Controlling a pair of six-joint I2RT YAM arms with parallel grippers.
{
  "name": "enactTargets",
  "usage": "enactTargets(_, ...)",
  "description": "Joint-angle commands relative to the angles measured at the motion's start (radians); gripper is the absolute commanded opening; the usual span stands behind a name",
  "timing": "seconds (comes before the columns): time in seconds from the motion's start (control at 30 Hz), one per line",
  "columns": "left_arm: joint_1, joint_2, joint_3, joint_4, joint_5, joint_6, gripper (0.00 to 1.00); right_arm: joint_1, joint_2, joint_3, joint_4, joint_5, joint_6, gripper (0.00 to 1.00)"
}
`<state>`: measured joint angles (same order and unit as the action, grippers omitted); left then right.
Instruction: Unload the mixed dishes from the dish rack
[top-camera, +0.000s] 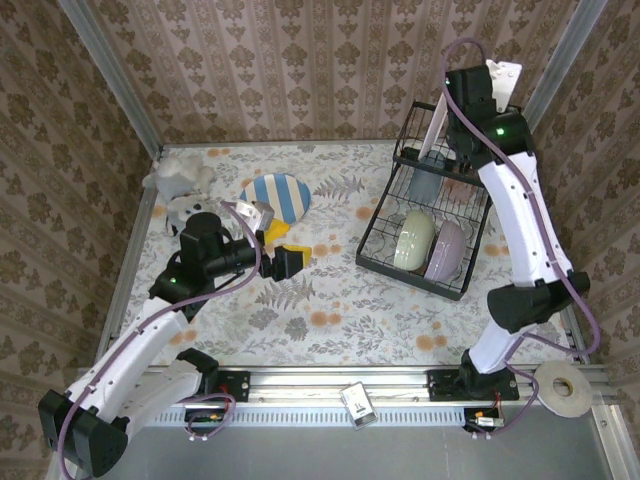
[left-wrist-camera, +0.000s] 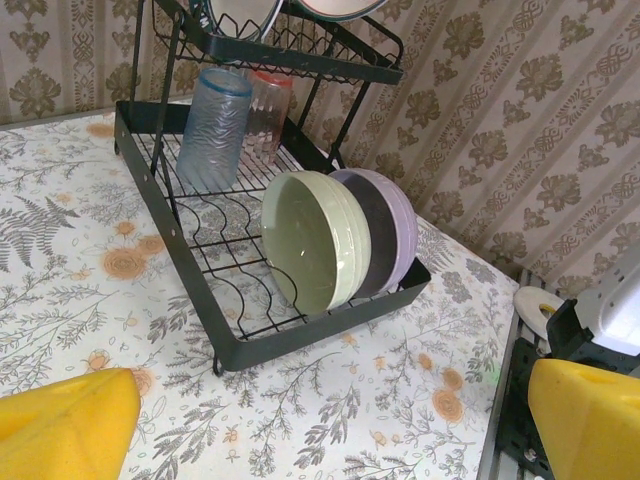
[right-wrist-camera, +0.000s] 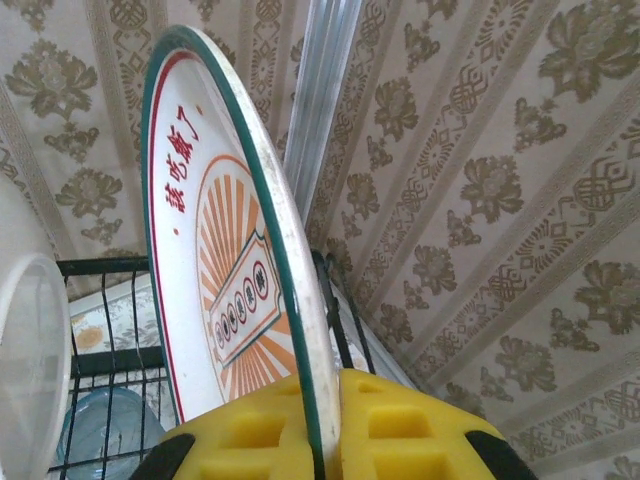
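Observation:
The black dish rack (top-camera: 385, 250) stands at the right of the table. My right gripper (right-wrist-camera: 325, 430) is shut on the rim of an upright plate (right-wrist-camera: 230, 260) with a teal edge and an orange sunburst, above the rack's upper shelf (top-camera: 505, 70). A second plate (right-wrist-camera: 30, 350) stands beside it. In the lower tier a pale green bowl (left-wrist-camera: 310, 240) and a lavender bowl (left-wrist-camera: 395, 220) lean together, with a bluish cup (left-wrist-camera: 212, 130) and a pink cup (left-wrist-camera: 268, 115) behind them. My left gripper (left-wrist-camera: 325, 430) hangs open over the table, left of the rack (left-wrist-camera: 300, 330).
A blue-striped plate (top-camera: 277, 195) lies on the floral cloth at centre left, with a grey plush toy (top-camera: 180, 180) beside it at the far left. Patterned walls close in the back and both sides. A roll of tape (top-camera: 560, 388) sits on the front rail.

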<state>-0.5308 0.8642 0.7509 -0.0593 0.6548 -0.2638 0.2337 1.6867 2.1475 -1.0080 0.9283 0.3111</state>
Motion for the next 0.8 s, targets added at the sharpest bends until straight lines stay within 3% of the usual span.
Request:
enactTargets(0.0, -0.001, -0.001, -0.003, 0.013, -0.005, 0.019, 1.00, -0.002, -0.133, -0.063, 0.065, 0.022, -0.017, 0.00)
enactTargets(0.23, 0.002, 0.002, 0.001, 0.010, -0.004, 0.015, 1.00, 0.006, -0.346, -0.238, 0.046, -0.044, 0.000, 0.00)
enactTargets(0.47, 0.017, 0.008, 0.000, 0.016, -0.039, -0.017, 1.00, 0.035, -0.548, -0.360, 0.000, -0.200, -0.020, 0.00)
enactTargets(0.77, 0.022, 0.025, -0.008, 0.103, -0.064, -0.123, 1.00, 0.036, -0.718, -0.496, -0.081, -0.596, 0.070, 0.00)
